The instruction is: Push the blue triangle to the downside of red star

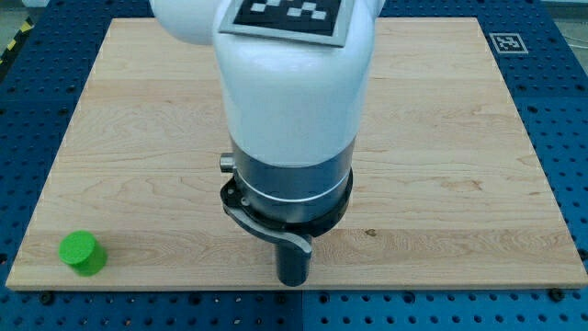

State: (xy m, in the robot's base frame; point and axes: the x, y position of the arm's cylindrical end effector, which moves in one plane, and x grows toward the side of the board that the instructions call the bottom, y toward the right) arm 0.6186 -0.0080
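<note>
The arm's white and grey body [289, 101] fills the middle of the view and hides much of the wooden board [459, 138]. The dark rod comes down from it, and my tip [292, 280] rests near the board's bottom edge, a little left of centre. No blue triangle and no red star show in this view; they may be hidden behind the arm. The only block in sight is a green cylinder [81, 253] at the bottom left corner, far to the left of my tip.
A black and white marker tag [506, 42] sits at the board's top right corner. Another tag [287, 17] is on top of the arm. Blue perforated table [570, 110] surrounds the board.
</note>
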